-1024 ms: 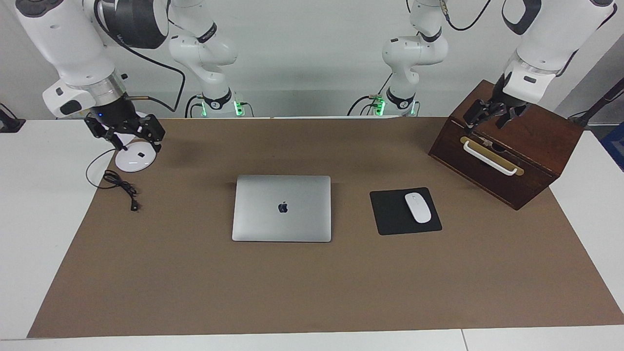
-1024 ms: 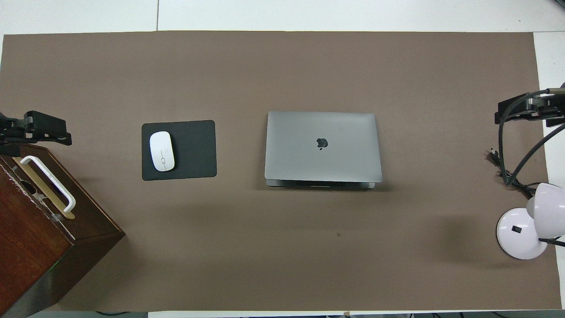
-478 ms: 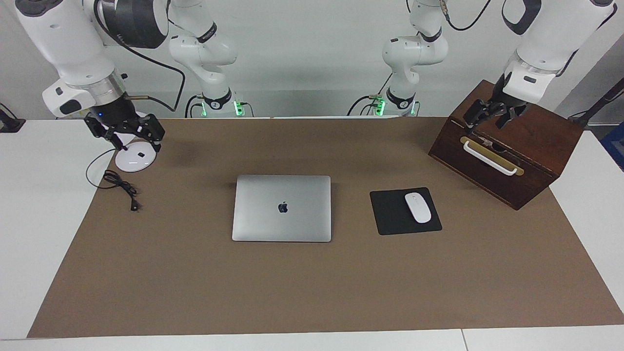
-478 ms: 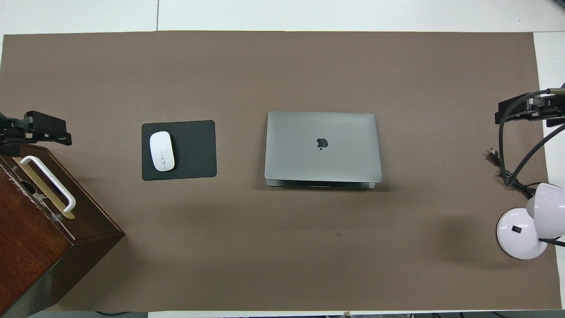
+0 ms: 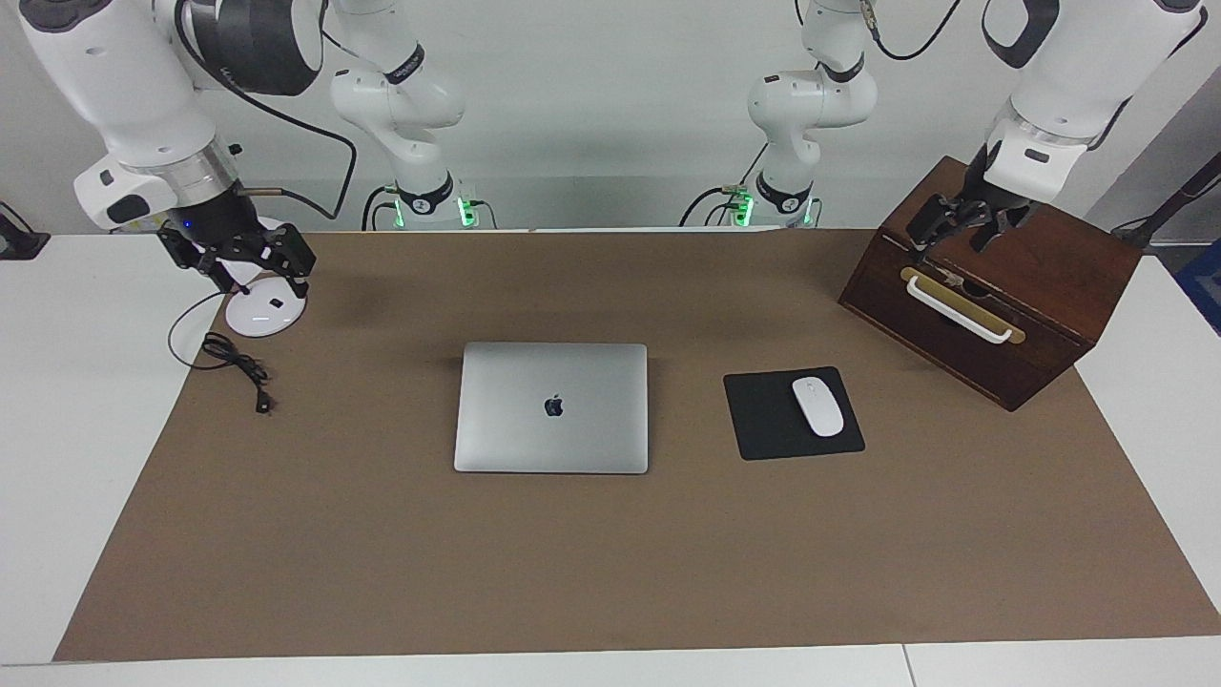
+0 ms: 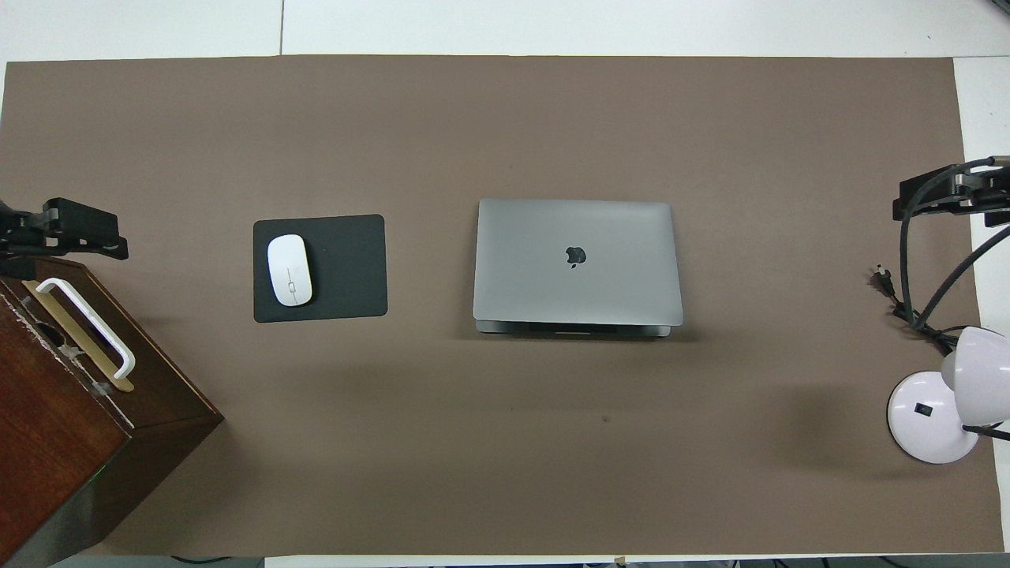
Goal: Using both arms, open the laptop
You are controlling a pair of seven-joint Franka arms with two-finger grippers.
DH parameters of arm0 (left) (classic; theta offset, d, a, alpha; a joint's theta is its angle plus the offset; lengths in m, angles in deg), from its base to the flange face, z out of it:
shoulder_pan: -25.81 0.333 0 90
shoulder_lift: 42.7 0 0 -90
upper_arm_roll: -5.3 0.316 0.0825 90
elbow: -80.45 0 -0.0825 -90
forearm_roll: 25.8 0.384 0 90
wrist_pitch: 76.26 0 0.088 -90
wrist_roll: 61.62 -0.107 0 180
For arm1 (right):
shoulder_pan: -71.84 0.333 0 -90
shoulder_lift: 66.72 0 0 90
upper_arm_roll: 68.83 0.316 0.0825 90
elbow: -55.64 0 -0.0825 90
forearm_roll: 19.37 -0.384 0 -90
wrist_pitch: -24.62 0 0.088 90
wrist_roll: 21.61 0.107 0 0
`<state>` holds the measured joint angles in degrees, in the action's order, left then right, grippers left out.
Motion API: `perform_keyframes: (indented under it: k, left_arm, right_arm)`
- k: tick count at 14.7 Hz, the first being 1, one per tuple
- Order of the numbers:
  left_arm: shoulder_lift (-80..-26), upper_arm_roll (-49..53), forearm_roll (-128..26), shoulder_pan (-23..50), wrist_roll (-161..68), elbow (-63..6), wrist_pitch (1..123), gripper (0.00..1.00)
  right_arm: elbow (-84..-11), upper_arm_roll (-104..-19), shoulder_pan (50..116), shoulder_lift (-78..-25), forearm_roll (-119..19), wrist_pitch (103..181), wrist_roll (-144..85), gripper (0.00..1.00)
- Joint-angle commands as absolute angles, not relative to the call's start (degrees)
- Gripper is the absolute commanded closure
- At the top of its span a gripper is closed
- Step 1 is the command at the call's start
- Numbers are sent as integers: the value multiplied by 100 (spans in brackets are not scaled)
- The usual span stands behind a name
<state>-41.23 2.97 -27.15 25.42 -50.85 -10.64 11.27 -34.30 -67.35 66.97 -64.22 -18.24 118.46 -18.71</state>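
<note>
Both arms (image 5: 134, 86) are glossy white, rounded segments joined by black bands. Black cables loop off them. Each end effector (image 5: 243, 262) is black; one shows a small blue light.

Both arms are parked out wide, each on its own side, well apart from each other. The left arm (image 5: 1068, 76) comes down from high up with the forearm sloping inward. Its wrist is bent so the left gripper (image 5: 962, 227) points straight down, hanging in the air with its fingers spread apart. The right arm (image 5: 124, 86) is pretty much a mirror of that, with a big white forearm angling down and a black cable looping off the wrist. The right gripper (image 5: 253, 267) hangs high, also pointed straight down, jaws wide open. Neither one is holding anything.
</note>
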Motion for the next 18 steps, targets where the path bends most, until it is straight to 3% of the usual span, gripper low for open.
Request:
perform_keyframes:
  k: [1,7,13,18]
  left_arm:
    - [-3954,284,-2668,2563,-5108,-1245,1155,0]
    - [-3954,275,-2668,2563,-5108,-1245,1155,0]
    - [-3954,275,-2668,2563,-5108,-1245,1155,0]
    - [-3954,284,-2668,2563,-5108,-1245,1155,0]
  right_arm:
    - [-3594,-6734,6639,-6540,-1884,12033,-2029,0]
    - [-3673,-6734,6630,-6557,-1893,12094,-2222,0]
    - [-5130,-6734,6630,-7242,-2805,13375,-2055,0]
    - [-5983,-6734,6656,-7673,-3772,13938,-1740,0]
